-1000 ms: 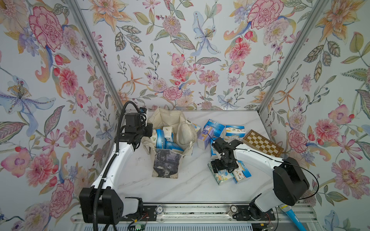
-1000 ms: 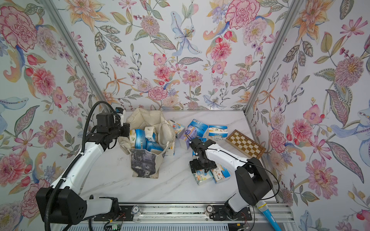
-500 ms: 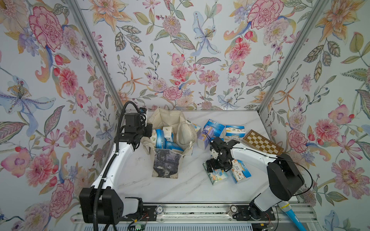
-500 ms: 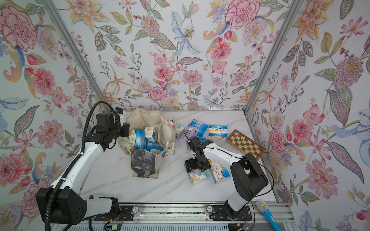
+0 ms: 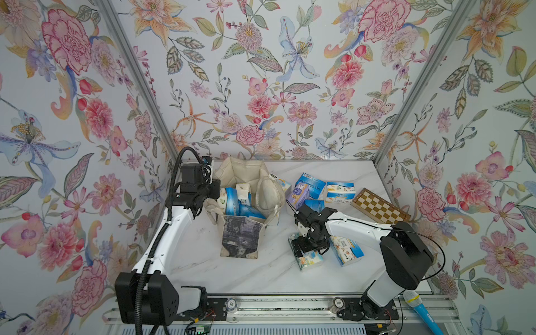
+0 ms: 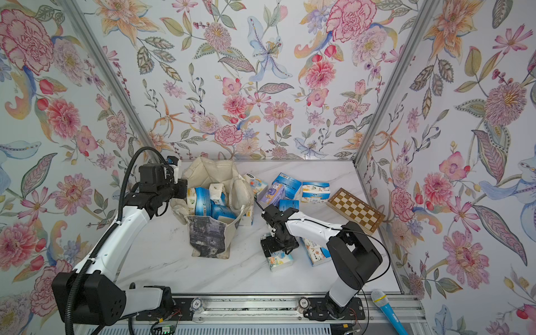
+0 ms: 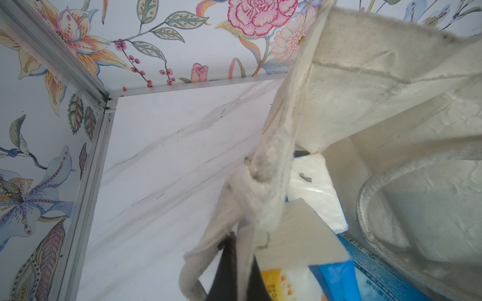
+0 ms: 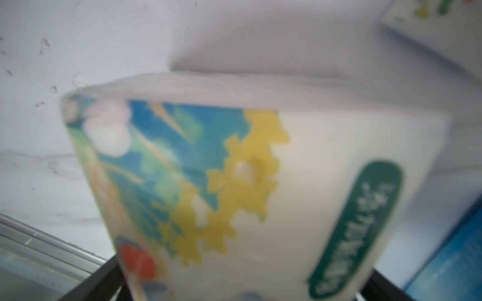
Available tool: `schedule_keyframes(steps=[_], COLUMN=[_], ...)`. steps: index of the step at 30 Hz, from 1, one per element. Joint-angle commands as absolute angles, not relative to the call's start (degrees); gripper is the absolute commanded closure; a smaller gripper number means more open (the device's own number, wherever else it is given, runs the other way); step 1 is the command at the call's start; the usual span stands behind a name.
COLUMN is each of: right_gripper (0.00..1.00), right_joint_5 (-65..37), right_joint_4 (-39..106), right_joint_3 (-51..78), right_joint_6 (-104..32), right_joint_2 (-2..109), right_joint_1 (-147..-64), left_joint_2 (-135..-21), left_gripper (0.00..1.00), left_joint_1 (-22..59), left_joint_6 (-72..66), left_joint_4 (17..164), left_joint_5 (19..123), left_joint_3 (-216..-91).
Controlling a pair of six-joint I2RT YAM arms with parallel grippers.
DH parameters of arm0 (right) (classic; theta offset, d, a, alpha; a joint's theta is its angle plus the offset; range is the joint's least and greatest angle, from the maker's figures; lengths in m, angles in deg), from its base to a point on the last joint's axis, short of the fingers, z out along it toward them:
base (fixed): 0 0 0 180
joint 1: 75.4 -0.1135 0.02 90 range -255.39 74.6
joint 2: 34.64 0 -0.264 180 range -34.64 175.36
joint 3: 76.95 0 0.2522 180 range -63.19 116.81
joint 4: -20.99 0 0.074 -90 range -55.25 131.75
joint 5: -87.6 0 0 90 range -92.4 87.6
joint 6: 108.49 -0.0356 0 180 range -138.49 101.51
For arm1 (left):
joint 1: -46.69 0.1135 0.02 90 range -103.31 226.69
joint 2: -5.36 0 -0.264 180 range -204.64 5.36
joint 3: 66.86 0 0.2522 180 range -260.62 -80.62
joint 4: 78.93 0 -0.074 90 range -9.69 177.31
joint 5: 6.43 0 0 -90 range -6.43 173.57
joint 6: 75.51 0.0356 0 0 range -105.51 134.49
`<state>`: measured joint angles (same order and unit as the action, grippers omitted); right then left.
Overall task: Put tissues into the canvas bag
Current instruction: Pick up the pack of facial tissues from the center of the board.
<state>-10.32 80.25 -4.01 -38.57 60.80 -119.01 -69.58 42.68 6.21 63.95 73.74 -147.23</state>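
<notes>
The cream canvas bag [image 5: 240,174] [image 6: 208,171] stands open at the back left, with several blue-and-white tissues [image 5: 232,200] inside. My left gripper [image 5: 215,190] [image 7: 242,271] is shut on the bag's left rim, and cloth fills the gap between its fingers. At the front right my right gripper [image 5: 309,248] [image 6: 278,246] points down, open wide. It straddles a flowered tissue pack [image 5: 309,259] [image 8: 234,182] lying on the table, one dark finger [image 8: 104,281] at each side. A second pack [image 5: 346,251] lies just to its right.
More tissue packs [image 5: 310,181] sit in a cluster behind the right arm, one lavender pack [image 5: 297,194] among them. A wooden chessboard [image 5: 380,207] lies at the right wall. A blue microphone [image 5: 420,310] rests on the front rail. Flowered walls close in three sides.
My right gripper has shifted left and toward the front, and the flowered pack under it has slid left, away from its neighbour. The left arm and the bag have not moved.
</notes>
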Motion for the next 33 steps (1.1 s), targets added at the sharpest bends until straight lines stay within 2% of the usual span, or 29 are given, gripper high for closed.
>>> schedule_keyframes(steps=[1,9,17,21,24,28,33], right_gripper=[0.01,0.0,0.15,0.15,0.15,0.15,0.15], right_joint_5=[-6.87,-2.67,0.6,0.8,2.39,5.37,6.2], right_joint_4=[80.63,81.41,84.43,87.71,92.17,96.52,95.99], right_joint_3=[-3.44,-2.89,-0.08,3.5,9.54,24.72,47.36], right_joint_6=[-40.17,-41.42,-41.61,-41.19,-39.96,-36.47,-30.48], right_joint_2=[63.43,66.23,60.51,57.43,55.02,54.28,61.56], right_joint_1=[-120.02,-122.49,-121.3,-120.26,-119.28,-118.24,-118.77], left_joint_2=[-68.34,-67.41,-67.41,-67.59,-67.41,-67.3,-66.95], left_gripper=[1.0,1.0,1.0,1.0,1.0,1.0,1.0], left_joint_1=[43.35,43.44,43.44,43.39,43.44,43.35,43.43], left_joint_6=[6.75,6.98,6.73,6.66,6.6,6.25,5.6], left_joint_4=[63.14,62.72,62.82,62.78,62.64,62.69,63.66], left_joint_5=[74.23,74.88,74.69,74.5,74.38,74.21,73.27], left_joint_3=[-147.77,-147.17,-147.41,-147.61,-147.77,-147.66,-146.75])
